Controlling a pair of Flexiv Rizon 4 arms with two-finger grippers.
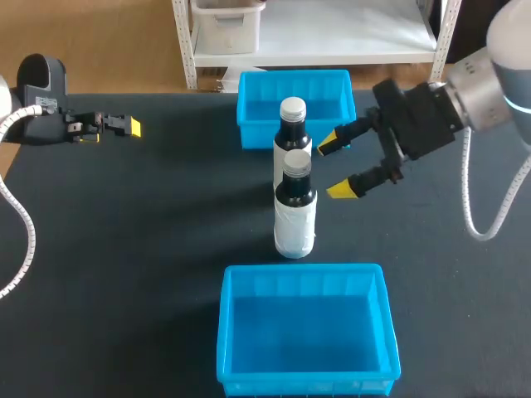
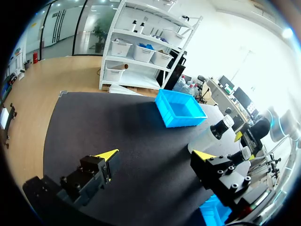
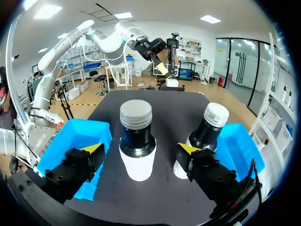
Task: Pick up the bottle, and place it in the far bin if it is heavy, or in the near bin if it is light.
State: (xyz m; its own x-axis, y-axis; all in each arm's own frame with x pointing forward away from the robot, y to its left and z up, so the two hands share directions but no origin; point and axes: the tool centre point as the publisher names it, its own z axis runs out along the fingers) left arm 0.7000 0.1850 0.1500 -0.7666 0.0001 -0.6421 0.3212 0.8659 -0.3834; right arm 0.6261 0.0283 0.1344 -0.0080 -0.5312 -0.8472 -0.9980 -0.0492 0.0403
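Near bottle (image 1: 295,207) and far bottle (image 1: 292,128) upright, close together, one behind the other.
Both stand between far bin (image 1: 257,108) and near bin (image 1: 303,332); right gripper (image 1: 334,166) hangs just beside them, fingers spread wide, empty — left gripper (image 2: 156,157), fingers likewise apart and empty, sits well apart at the left of the table (image 1: 166,215).
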